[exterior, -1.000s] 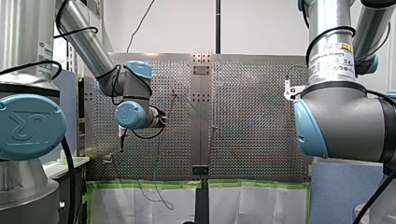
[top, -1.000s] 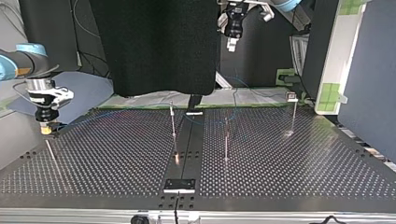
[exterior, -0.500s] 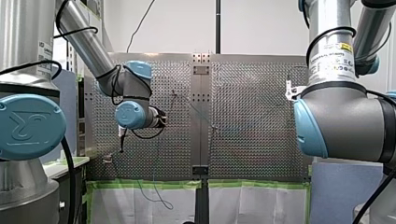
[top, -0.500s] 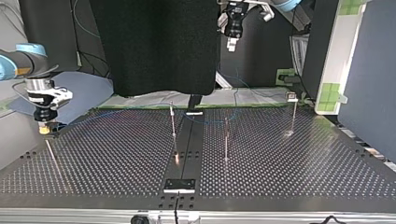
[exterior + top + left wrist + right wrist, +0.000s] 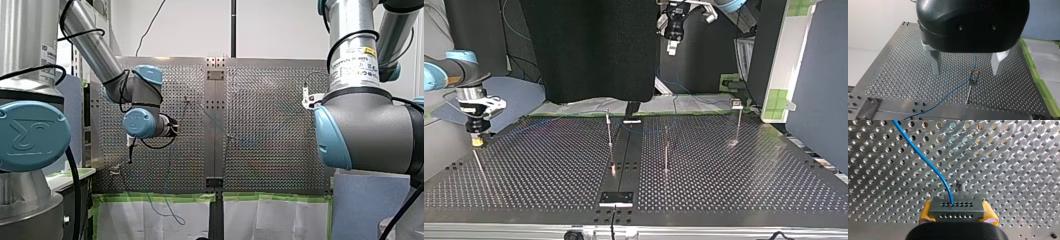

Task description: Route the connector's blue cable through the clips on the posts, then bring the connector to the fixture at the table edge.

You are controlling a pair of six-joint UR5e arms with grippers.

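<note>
The connector (image 5: 957, 207) is gripped by the right pincer (image 5: 957, 213), clamped at its two ends between the yellow pads (image 5: 926, 211). Its long axis runs from pad to pad, crosswise to the fingers. Two rows of holes are seen on it. The blue cable (image 5: 923, 157) leaves a hole in the further row, on the side turned away from the pincer, and runs ahead in a curve above the perforated bench (image 5: 1010, 170).

In the top view this pincer is found low over the bench near that view's left edge; the connector is too small to be made out there.

The left pincer (image 5: 966, 62) is held high above the bench, its metal fingers (image 5: 934, 60) spread wide with nothing between them. Beneath it the cable is seen passing a clip (image 5: 973, 80) on a post (image 5: 969, 92).

Compared with one second ago, the right pincer is noted slightly further toward the top view's right and a little lower in it. The left pincer is unchanged.
</note>
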